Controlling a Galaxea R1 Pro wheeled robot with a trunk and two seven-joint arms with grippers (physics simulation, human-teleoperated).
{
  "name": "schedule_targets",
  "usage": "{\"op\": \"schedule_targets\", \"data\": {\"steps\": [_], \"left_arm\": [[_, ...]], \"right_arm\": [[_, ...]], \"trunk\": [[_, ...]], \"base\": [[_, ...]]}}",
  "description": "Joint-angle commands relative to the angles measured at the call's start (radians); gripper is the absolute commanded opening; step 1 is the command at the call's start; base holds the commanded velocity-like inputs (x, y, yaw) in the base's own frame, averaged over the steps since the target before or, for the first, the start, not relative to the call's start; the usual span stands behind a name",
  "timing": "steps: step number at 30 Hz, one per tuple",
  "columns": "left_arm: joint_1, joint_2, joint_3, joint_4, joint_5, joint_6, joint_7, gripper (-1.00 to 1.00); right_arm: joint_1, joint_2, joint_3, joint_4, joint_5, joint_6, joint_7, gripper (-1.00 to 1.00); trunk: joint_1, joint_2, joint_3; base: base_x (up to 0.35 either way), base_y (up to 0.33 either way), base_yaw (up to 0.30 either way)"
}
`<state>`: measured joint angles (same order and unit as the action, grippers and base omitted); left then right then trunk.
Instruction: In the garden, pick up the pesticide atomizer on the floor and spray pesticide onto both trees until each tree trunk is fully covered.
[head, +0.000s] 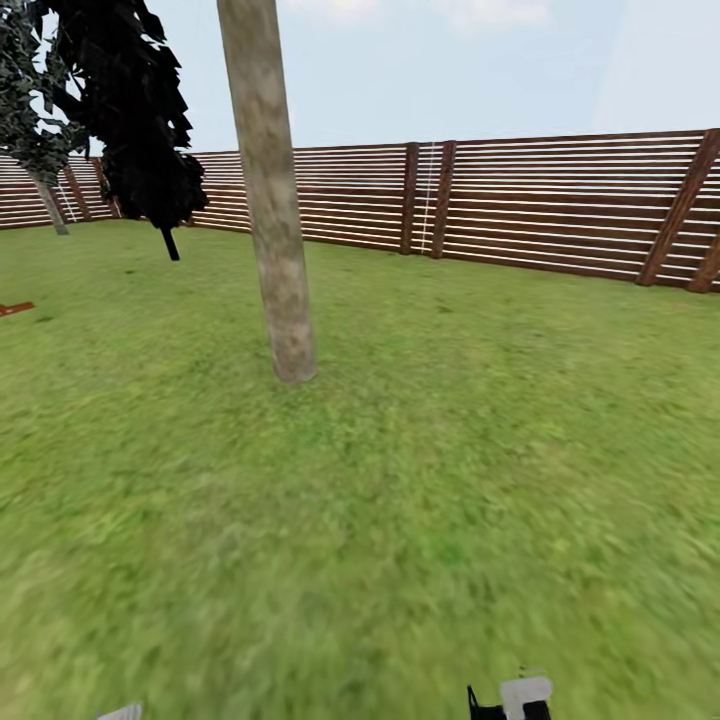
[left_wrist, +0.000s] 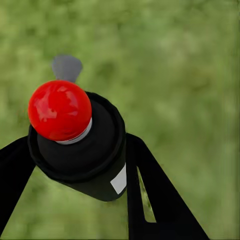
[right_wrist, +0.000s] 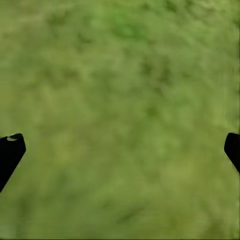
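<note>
Tree trunk (head: 272, 200) stands on the lawn (head: 450, 480), left of centre, leaning slightly. Behind it runs the fence (head: 560, 215); a cypress (head: 135, 110) stands farther left, before the fence. Atomizer (left_wrist: 80, 140) sits between the left end effector's (left_wrist: 75, 170) fingers (left_wrist: 155, 195), above grass.

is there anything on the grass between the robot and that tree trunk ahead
Nothing visible. Bare lawn runs from the robot up to the tree trunk. The left gripper already holds the pesticide atomizer.

Green lawn (head: 450, 500) – brown slat fence (head: 560, 200) behind.
</note>
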<state>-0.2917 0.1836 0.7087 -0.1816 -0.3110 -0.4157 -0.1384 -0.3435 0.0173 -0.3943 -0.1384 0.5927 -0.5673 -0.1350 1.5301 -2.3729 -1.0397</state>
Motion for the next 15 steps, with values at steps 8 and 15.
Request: {"op": "schedule_targets", "data": {"steps": [8, 15], "left_arm": [[0.0, -0.001, 0.006, 0.001, -0.008, -0.003, -0.004, -1.0], [0.0, -0.001, 0.005, 0.001, -0.008, -0.003, -0.004, -1.0]], "right_arm": [[0.001, -0.004, 0.0, -0.032, 0.022, -0.008, -0.006, 1.0], [0.001, -0.003, -0.001, -0.033, 0.018, -0.006, -0.009, 1.0]], "trunk": [[0.0, 0.0, -0.001], [0.0, 0.0, -0.001]], "base": [[0.338, 0.0, 0.0], [0.338, 0.0, 0.05]]}}
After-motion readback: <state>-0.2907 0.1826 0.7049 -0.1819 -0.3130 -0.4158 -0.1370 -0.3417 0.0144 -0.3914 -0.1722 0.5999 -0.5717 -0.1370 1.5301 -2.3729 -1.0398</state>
